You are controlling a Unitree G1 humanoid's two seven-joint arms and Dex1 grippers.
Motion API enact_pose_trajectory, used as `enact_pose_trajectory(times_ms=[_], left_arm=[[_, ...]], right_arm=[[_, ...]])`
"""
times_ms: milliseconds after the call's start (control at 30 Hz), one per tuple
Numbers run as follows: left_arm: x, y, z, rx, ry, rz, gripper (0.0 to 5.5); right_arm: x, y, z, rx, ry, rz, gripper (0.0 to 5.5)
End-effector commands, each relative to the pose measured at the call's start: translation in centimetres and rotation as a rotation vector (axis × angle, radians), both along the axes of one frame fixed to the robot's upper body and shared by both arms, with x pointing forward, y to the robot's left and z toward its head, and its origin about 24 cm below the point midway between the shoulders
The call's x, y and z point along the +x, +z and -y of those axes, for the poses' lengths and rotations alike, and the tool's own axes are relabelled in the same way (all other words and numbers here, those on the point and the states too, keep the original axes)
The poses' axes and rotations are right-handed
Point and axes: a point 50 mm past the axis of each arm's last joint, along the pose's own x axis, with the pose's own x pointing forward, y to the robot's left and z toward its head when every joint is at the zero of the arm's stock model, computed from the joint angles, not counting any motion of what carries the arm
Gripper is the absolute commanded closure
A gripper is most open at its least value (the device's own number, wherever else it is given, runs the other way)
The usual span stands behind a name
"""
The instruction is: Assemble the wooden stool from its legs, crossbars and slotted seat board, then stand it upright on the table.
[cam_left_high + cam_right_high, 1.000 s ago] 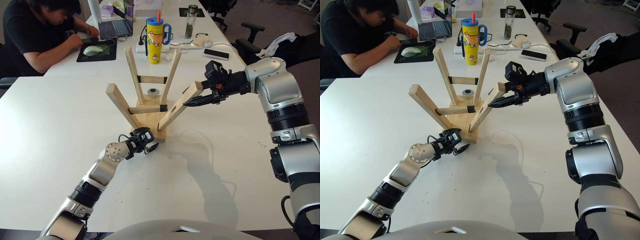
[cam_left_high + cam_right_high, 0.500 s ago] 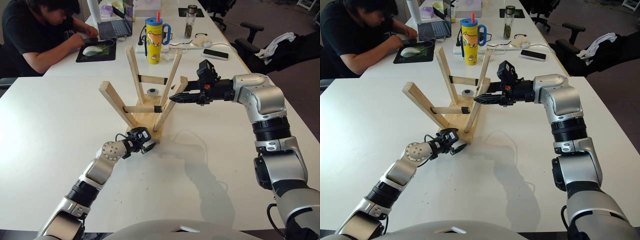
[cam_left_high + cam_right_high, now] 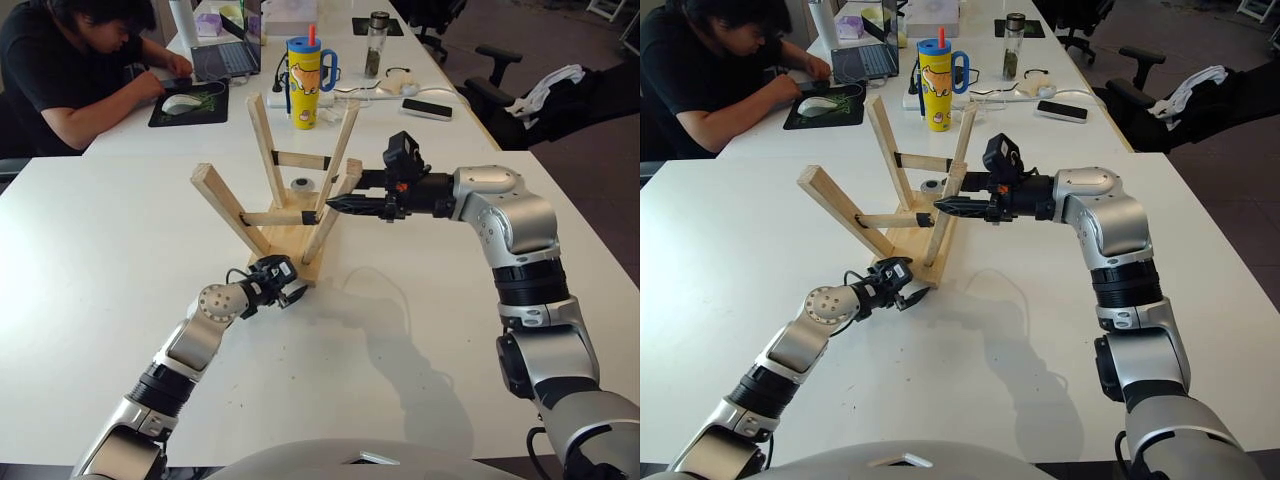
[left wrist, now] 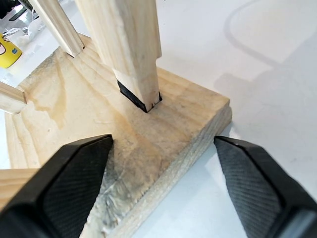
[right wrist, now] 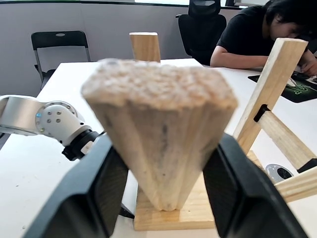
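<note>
The right hand (image 3: 338, 204) is clamped on one leg (image 3: 322, 232) of the upturned stool (image 3: 300, 160). The left hand (image 3: 286, 293), spread apart, straddles a corner of the seat board (image 3: 283, 243) on the worktop (image 3: 100, 260).

— How is the table (image 3: 90, 260) lit?
— It is lit brightly and evenly from overhead, and its white top is nearly washed out toward the left edge.
— Are shadows cast?
— A soft one is thrown by the right arm toward the near edge. Pale glare is seen beside the seat board (image 4: 163, 134).
</note>
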Motion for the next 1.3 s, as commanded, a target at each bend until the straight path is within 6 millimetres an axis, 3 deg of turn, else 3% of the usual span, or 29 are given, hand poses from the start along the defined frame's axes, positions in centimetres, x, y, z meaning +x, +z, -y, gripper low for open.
enact_pose_trajectory(times_ms=[33, 533, 900, 1067, 1300], left_arm=[[-4.8, -6.7, -2.0, 0.122, 0.068, -0.376, 1.72], [-4.6, -6.6, -1.8, 0.127, 0.056, -0.372, 1.72], [-4.4, -6.7, -1.9, 0.138, 0.057, -0.377, 1.72], [-4.3, -6.6, -1.8, 0.138, 0.053, -0.379, 1.72], [-3.7, -6.1, -1.5, 0.102, 0.065, -0.343, 1.72]], right_arm=[[-0.2, -3.6, -2.1, -0.043, 0.032, -0.119, 3.43], [1.2, -7.3, -0.6, -0.149, -0.103, -0.228, 3.43], [-1.2, -7.5, -4.4, -0.215, 0.062, -0.021, 3.43], [-0.5, -8.2, -4.3, -0.162, -0.028, -0.111, 3.43], [0.2, -9.0, -3.6, -0.215, -0.088, -0.171, 3.43]])
